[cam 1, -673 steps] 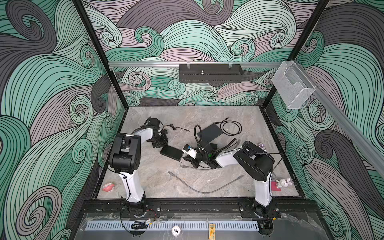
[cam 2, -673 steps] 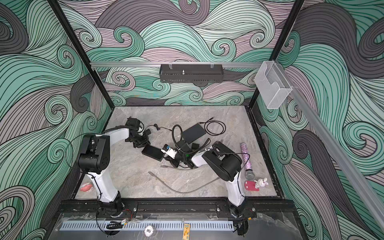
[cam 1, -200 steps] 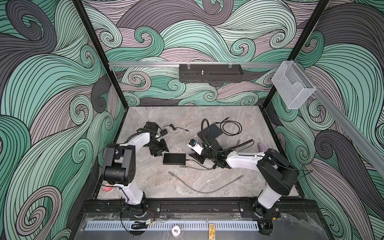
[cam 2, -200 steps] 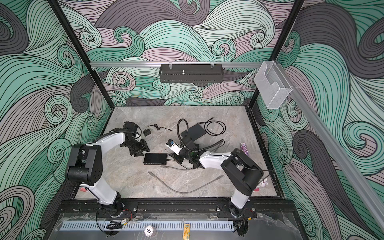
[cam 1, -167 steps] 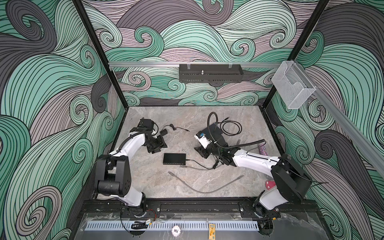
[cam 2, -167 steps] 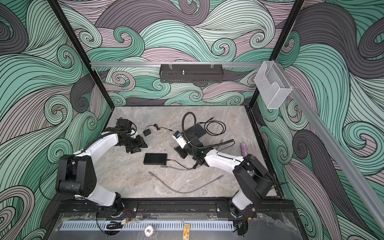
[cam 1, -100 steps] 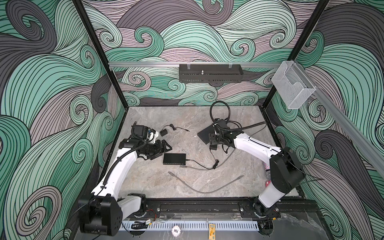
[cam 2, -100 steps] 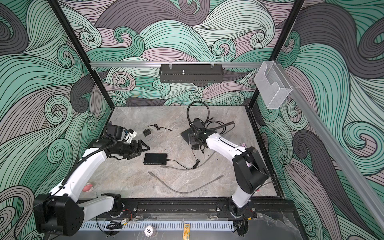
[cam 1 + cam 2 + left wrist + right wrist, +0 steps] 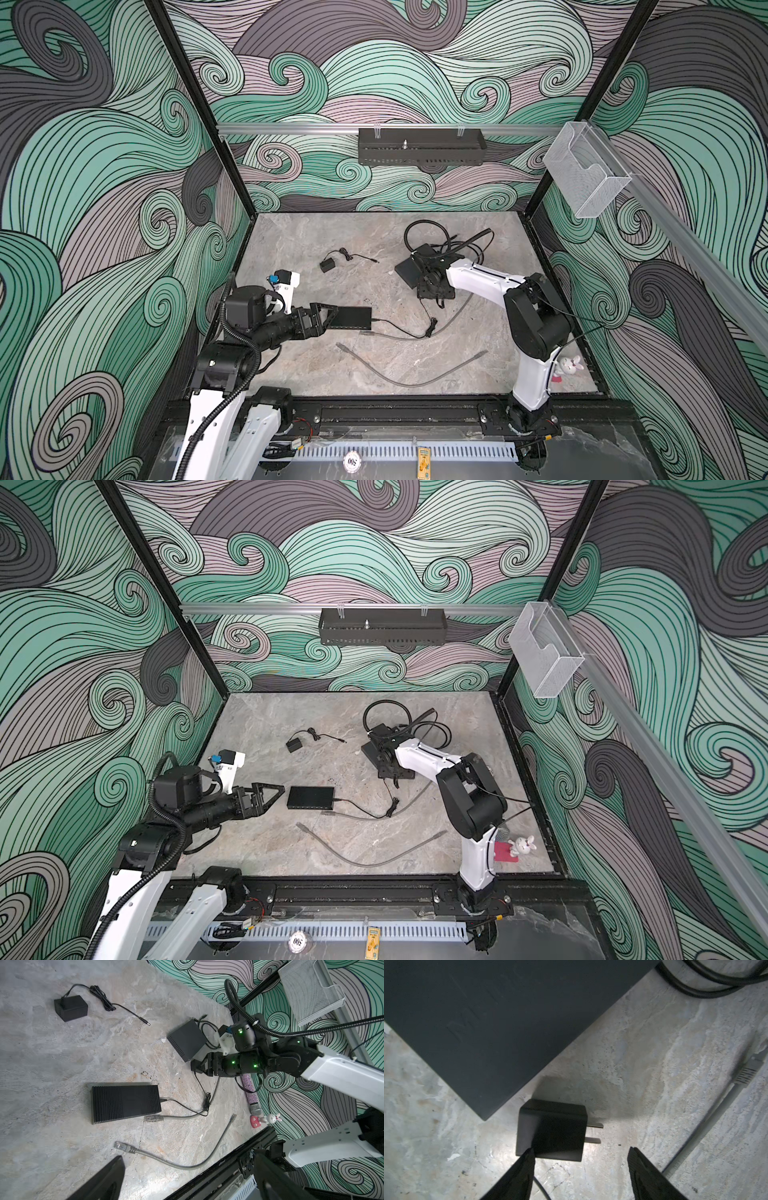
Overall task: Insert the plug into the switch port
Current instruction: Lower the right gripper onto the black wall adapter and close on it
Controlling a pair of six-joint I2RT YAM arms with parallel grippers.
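Looked done: barrel plug (image 9: 164,1100) sat in the switch port (image 9: 159,1099) on the black switch (image 9: 311,798), left of centre in a top view; left gripper (image 9: 271,797) spread, clear just left of it; right gripper (image 9: 581,1149) spread over the wall adapter (image 9: 551,1130), gripping nothing.

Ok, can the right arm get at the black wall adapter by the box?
Probably yes: the right arm holds its open jaws over the wall adapter, which lies uncovered beside the dark-grey box.

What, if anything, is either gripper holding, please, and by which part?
Nothing. The left gripper stands open beside the black box; the right gripper is open over the power adapter, not closed on it.
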